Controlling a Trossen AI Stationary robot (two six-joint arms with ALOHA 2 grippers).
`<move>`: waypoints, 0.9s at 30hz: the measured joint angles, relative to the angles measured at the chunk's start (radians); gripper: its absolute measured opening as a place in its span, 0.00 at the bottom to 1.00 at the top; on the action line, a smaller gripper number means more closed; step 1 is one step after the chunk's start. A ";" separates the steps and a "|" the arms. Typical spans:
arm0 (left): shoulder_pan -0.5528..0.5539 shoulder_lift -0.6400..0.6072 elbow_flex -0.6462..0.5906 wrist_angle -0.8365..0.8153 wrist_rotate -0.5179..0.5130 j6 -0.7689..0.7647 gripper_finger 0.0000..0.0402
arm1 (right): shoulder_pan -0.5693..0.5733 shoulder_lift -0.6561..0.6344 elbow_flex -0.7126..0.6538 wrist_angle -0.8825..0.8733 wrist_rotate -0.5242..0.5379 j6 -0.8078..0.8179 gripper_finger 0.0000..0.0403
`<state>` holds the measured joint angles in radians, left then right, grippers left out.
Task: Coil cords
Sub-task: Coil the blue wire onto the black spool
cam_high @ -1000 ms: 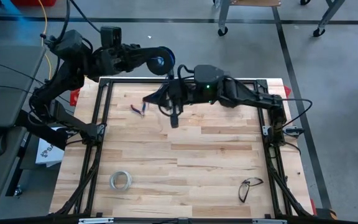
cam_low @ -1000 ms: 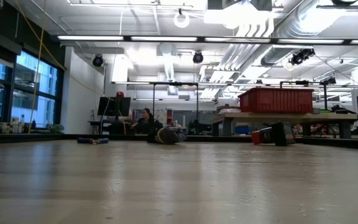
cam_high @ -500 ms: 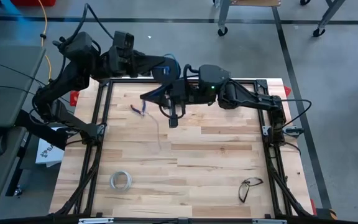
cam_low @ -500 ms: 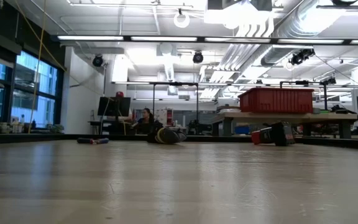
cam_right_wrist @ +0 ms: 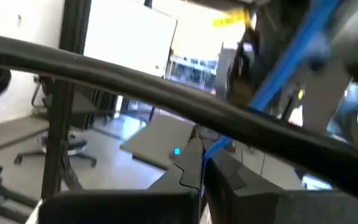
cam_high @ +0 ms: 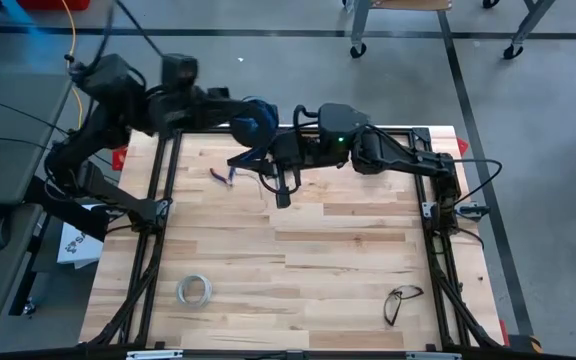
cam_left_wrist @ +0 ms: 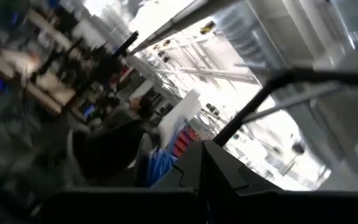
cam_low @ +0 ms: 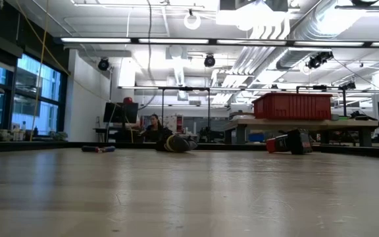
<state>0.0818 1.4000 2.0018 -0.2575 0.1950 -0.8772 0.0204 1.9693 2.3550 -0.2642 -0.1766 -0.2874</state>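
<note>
Containers on this light wooden plank table (cam_high: pixel 298 270) I find none from my seat; everything lies loose on the boards. Beyond the table's far edge in the low view, a red plastic crate (cam_low: pixel 293 106) sits on a bench, and I cannot see what it holds.

My left gripper (cam_high: pixel 251 124) hangs over the table's far edge with the small round dark blue-black spool (cam_high: pixel 256 118) at its tip; its fingers look pressed together on the spool, though the arm is blurred. My right gripper (cam_high: pixel 282 193) sits just beside the spool, fingers pointing about level toward the left arm's side. In the right wrist view those dark fingers (cam_right_wrist: pixel 191 163) are closed with no gap, and a bright blue strand (cam_right_wrist: pixel 294 62) runs up from their tips; what it is, I cannot tell.

The very thin bluish-grey wire (cam_high: pixel 265 182) is barely visible, a faint line below the spool just beside the right gripper. Small red-and-blue pliers (cam_high: pixel 222 177) lie near that gripper, on its left-arm side. Well apart from both grippers, at the table's near edge, rest a whitish ring of tape (cam_high: pixel 194 291) and dark-framed glasses (cam_high: pixel 402 301).
</note>
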 joint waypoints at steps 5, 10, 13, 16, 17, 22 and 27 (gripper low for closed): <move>-0.001 -0.046 0.000 -0.042 -0.015 0.261 0.00 | -0.002 0.002 0.000 -0.056 0.026 0.072 0.00; 0.002 -0.072 0.000 -0.058 -0.095 0.470 0.00 | -0.007 0.001 0.000 -0.051 0.025 0.191 0.01; 0.003 -0.082 0.000 -0.058 -0.121 0.541 0.00 | -0.006 0.001 0.000 -0.061 0.027 0.242 0.06; 0.003 -0.088 0.000 -0.059 -0.123 0.573 0.00 | -0.005 0.001 0.000 -0.076 0.103 0.269 0.15; 0.003 -0.090 0.000 -0.060 -0.123 0.573 0.00 | -0.006 0.001 0.000 -0.081 0.125 0.276 0.19; 0.003 -0.111 0.000 -0.077 -0.125 0.624 0.00 | -0.019 -0.006 0.000 -0.112 0.143 0.280 0.37; 0.003 -0.136 0.000 -0.120 -0.127 0.662 0.00 | -0.045 -0.017 0.000 -0.230 0.143 0.283 0.46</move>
<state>0.0853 1.2640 2.0018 -0.3779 0.0681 -0.2150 -0.0244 1.9522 2.3550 -0.4940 -0.0334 -0.0047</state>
